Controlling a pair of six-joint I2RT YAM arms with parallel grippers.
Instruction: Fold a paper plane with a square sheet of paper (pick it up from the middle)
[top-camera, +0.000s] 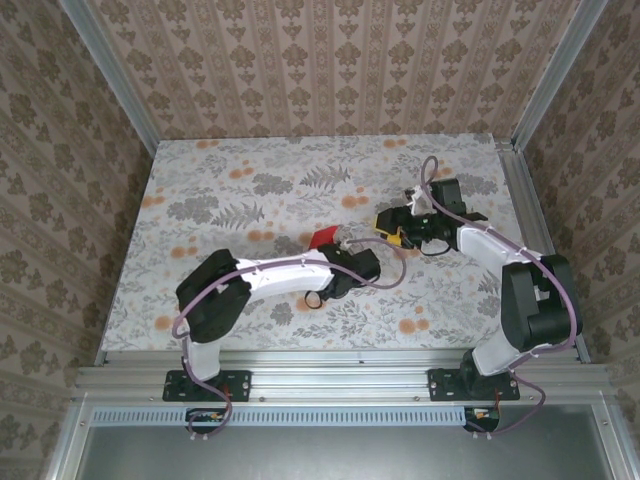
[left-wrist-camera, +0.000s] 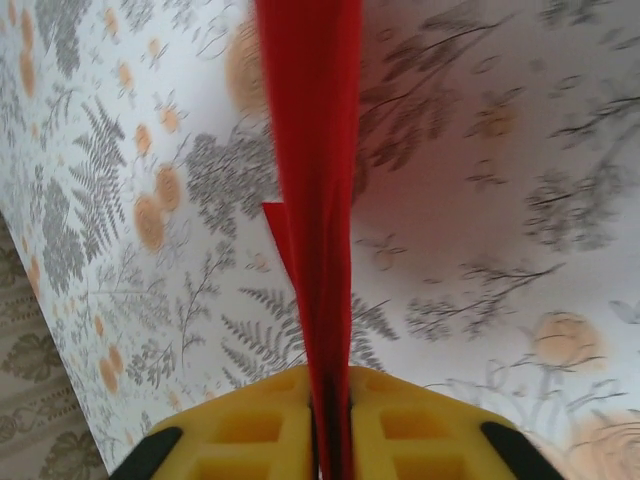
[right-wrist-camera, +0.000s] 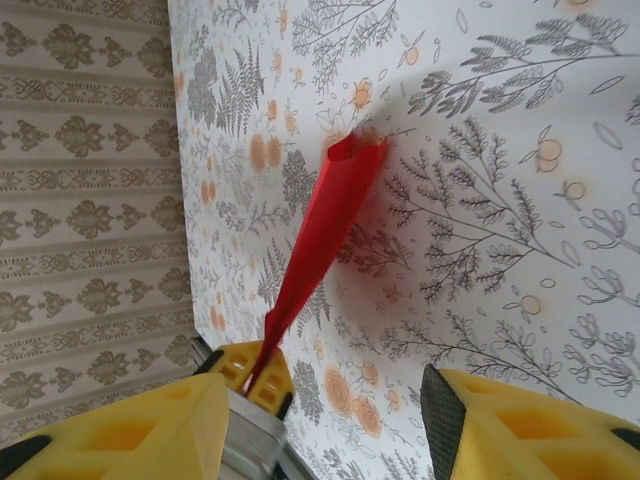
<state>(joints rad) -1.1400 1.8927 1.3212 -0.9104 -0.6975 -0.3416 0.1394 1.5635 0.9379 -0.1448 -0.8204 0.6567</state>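
Fingers (left-wrist-camera: 250, 435) of my left gripper (left-wrist-camera: 330, 430) clamped on paper plane (left-wrist-camera: 315, 180), narrow red strip running to 12 o'clock over floral table (left-wrist-camera: 480, 250). Right gripper (right-wrist-camera: 325, 415) fingers spread wide, at plane's 3 o'clock overhead.

paper plane (left-wrist-camera: 315, 200) gets cropped by the frame edge far from the left hand (left-wrist-camera: 330, 400), near end buried inside that hand.

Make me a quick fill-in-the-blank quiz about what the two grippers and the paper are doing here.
1. The left gripper is shut on the folded paper, whose colour is ___.
2. The right gripper has its jaws ___.
3. Both grippers' fingers are coloured ___.
Missing words: red; open; yellow.
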